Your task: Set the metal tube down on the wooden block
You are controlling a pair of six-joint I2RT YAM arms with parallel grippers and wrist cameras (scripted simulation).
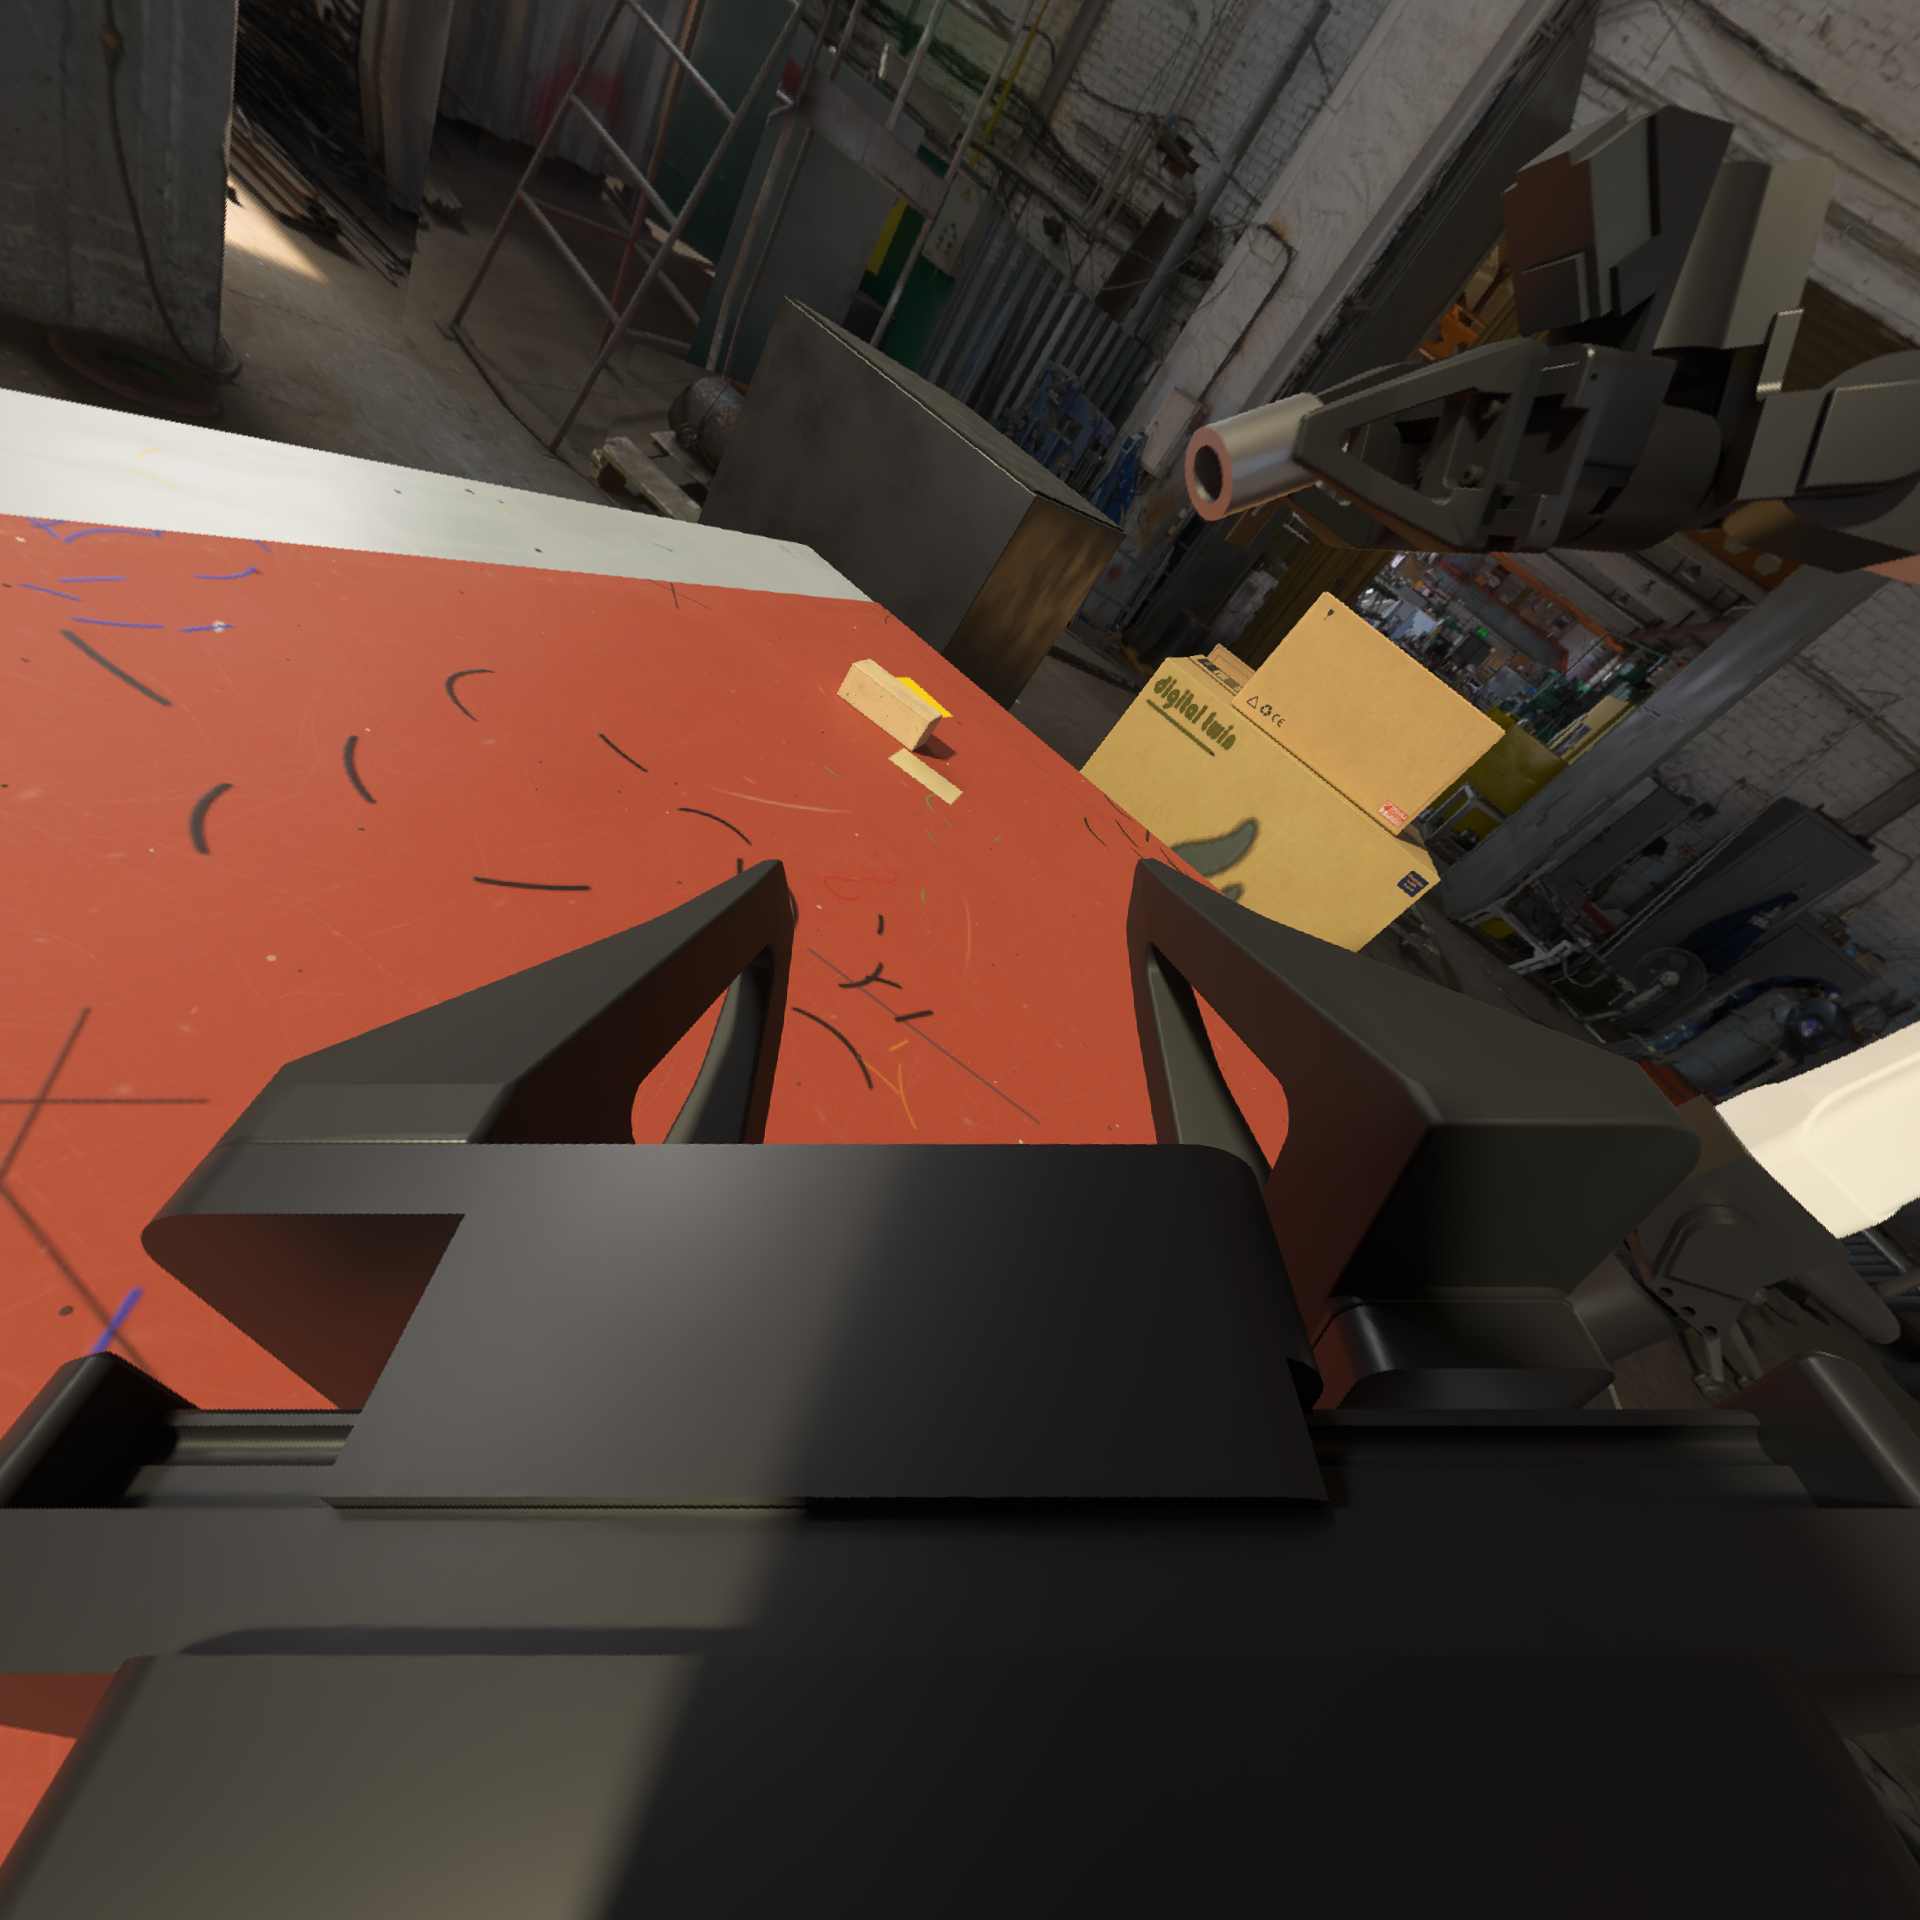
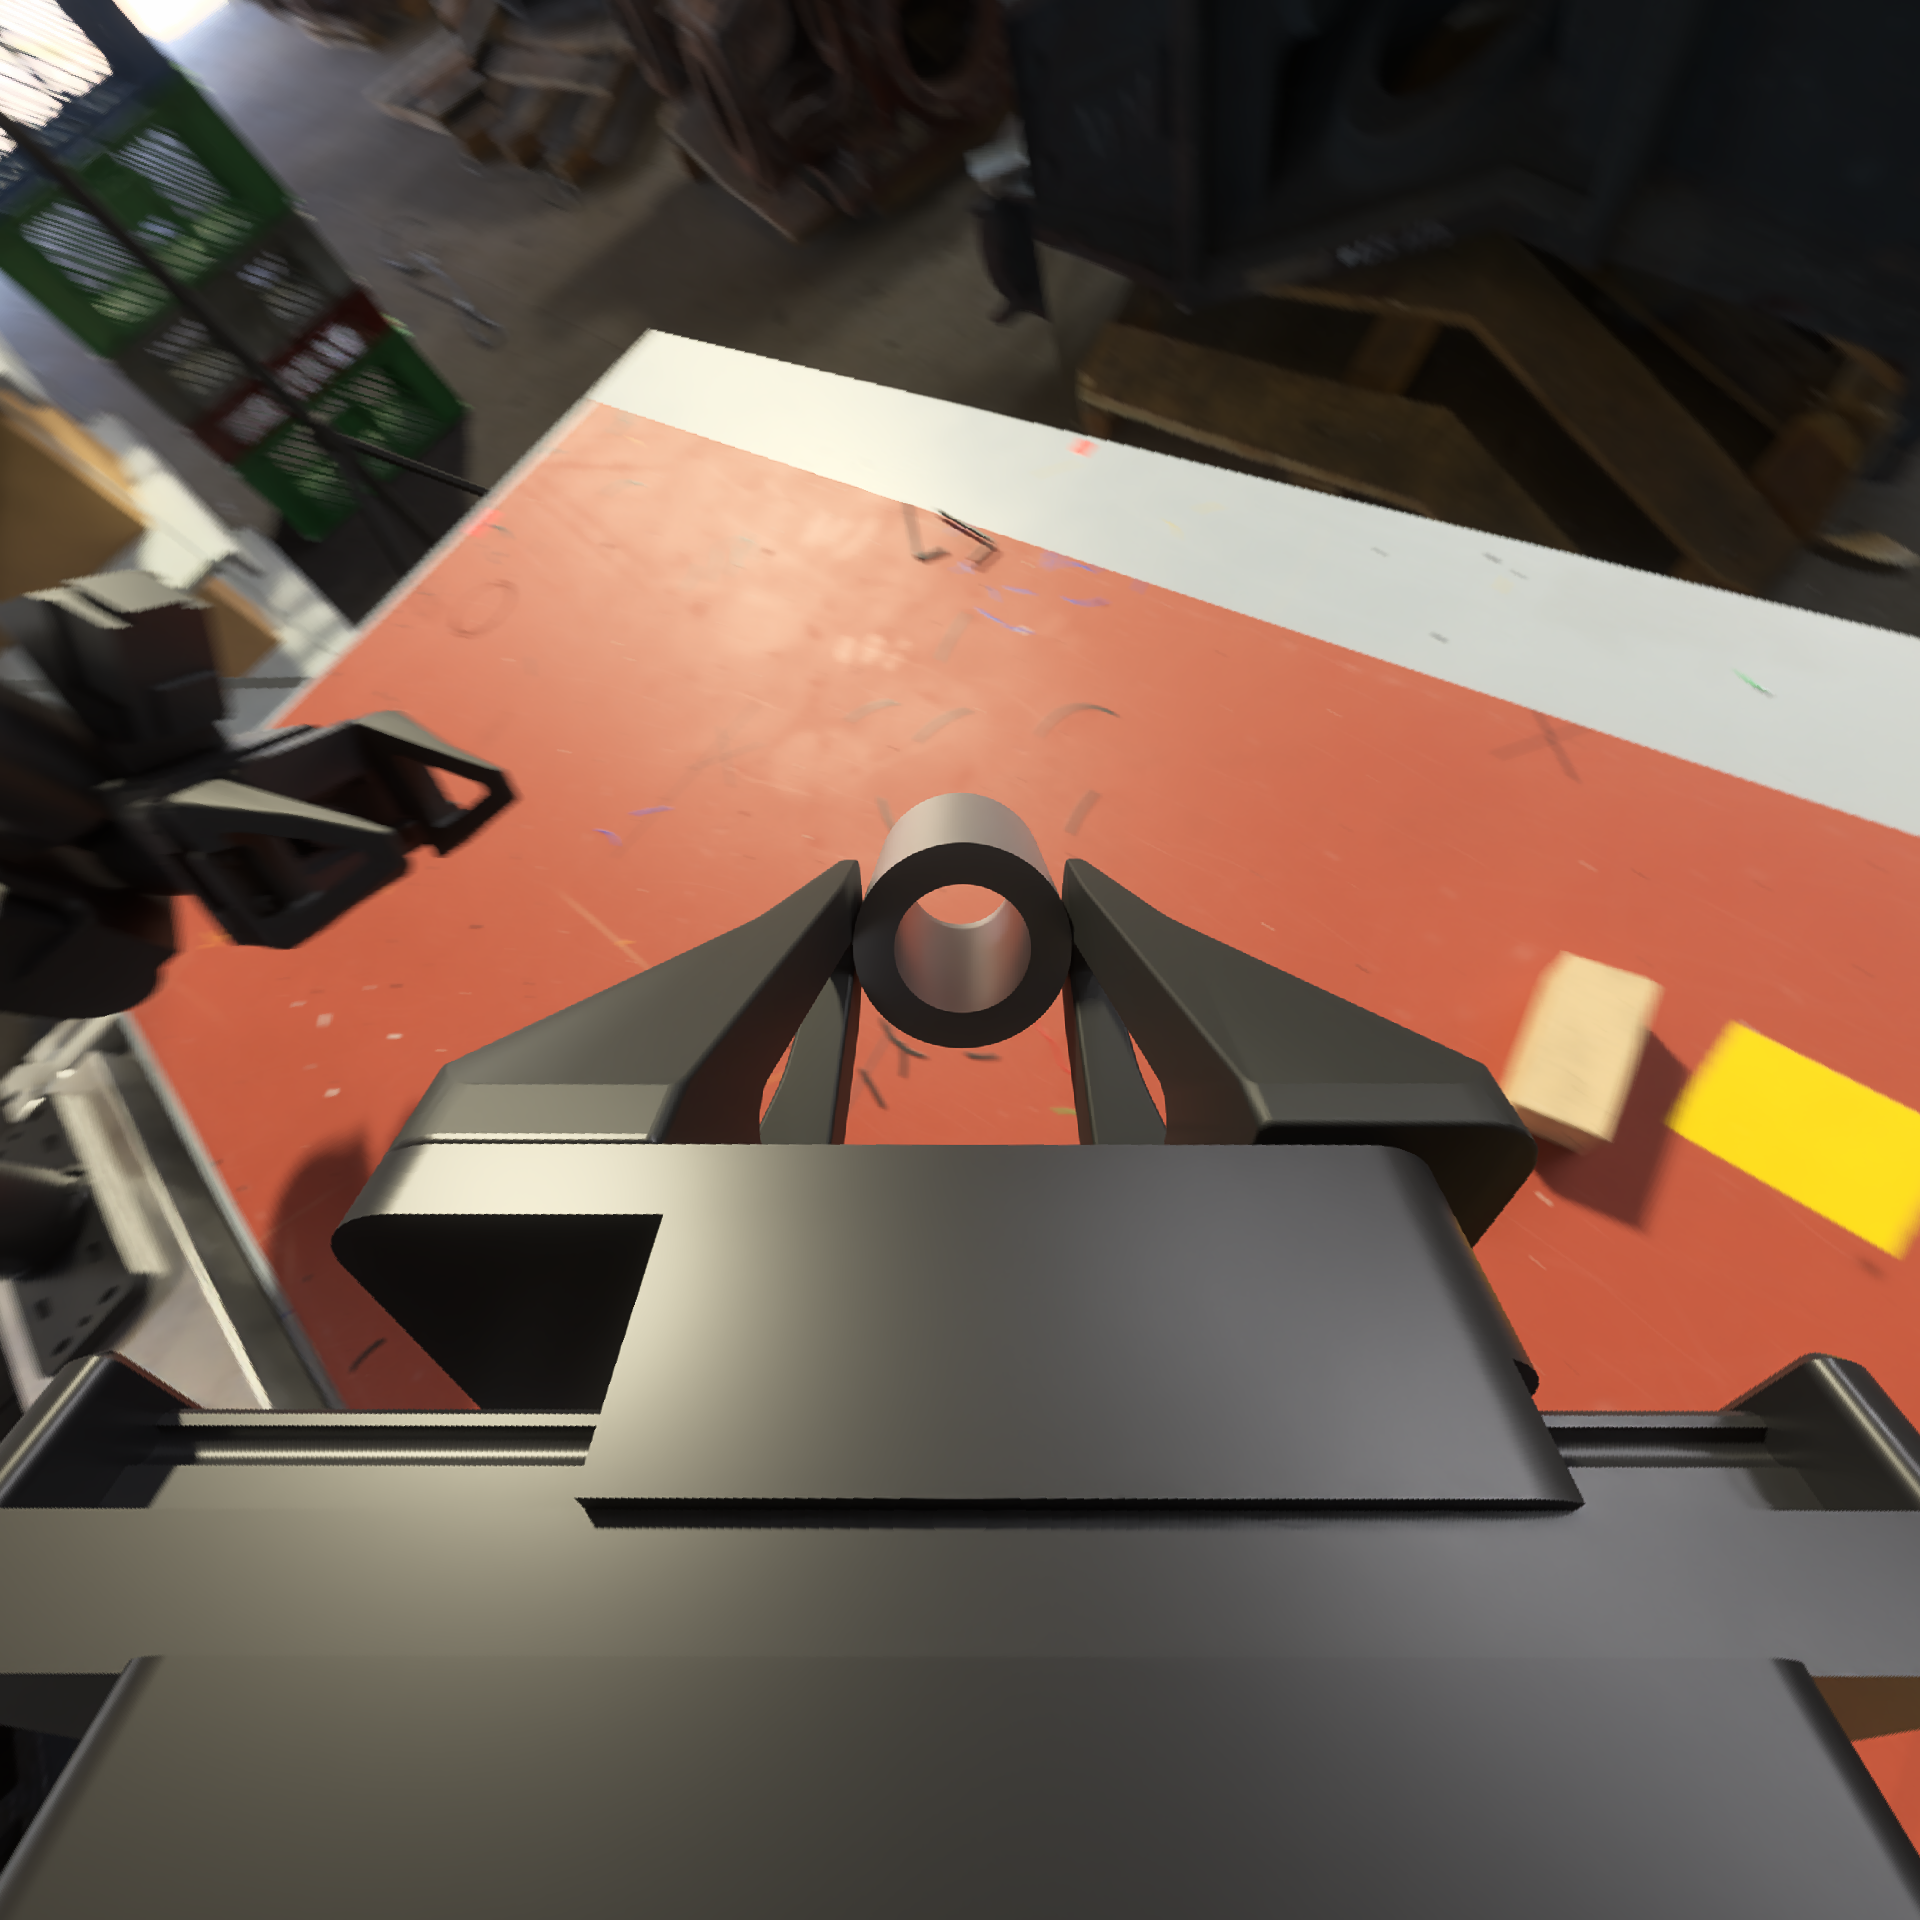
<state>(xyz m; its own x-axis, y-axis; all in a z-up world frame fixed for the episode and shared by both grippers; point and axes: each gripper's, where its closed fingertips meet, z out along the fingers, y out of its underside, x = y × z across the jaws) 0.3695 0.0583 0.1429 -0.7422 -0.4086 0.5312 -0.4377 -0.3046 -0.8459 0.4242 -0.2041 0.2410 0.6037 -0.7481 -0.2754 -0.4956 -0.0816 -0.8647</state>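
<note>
Flanking wooden block (image 2: 1581,1049): yellow patch (image 2: 1803,1132), tan strip (image 1: 925,776).

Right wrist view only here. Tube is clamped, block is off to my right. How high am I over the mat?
Observer: Well clear. In the left wrist view the right gripper holds the metal tube in the air, far above the red mat.
Operator: Anything beside the block that I can't see?
Observer: Yes, a thin pale strip lies flat on the mat just in front of the wooden block.
Operator: Left arm carrying anything?
Observer: No. The left gripper is open and empty, only mat between its fingers.
</note>
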